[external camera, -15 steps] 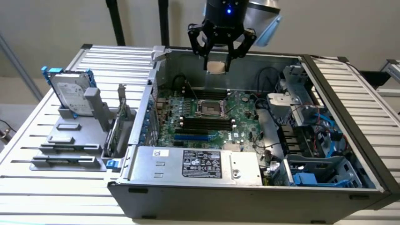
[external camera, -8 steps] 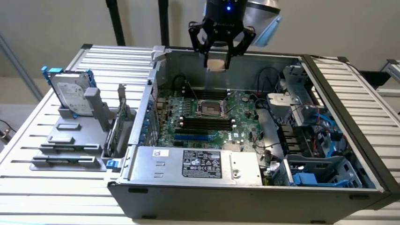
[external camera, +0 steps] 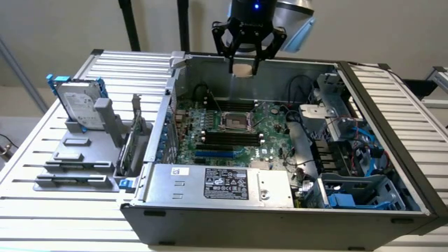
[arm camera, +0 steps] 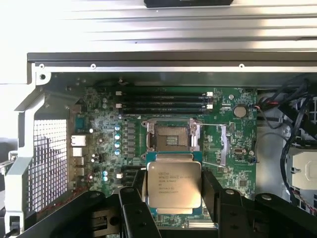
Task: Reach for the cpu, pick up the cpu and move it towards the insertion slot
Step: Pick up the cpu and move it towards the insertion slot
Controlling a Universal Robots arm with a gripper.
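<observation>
Jaws clamped on the cpu (arm camera: 174, 184), gripper (external camera: 244, 67) raised above the open computer case (external camera: 392, 173). Pickup done, judging by the lift. Well apart from the insertion slot (external camera: 233, 123) on the motherboard (external camera: 269, 137); chip not yet at the socket.

the cpu's (arm camera: 174, 185) side edges sit hidden between the black fingers (arm camera: 132, 208), its printed lettering too small to read in full, and the fingers' bases run off the picture's edge.
</observation>
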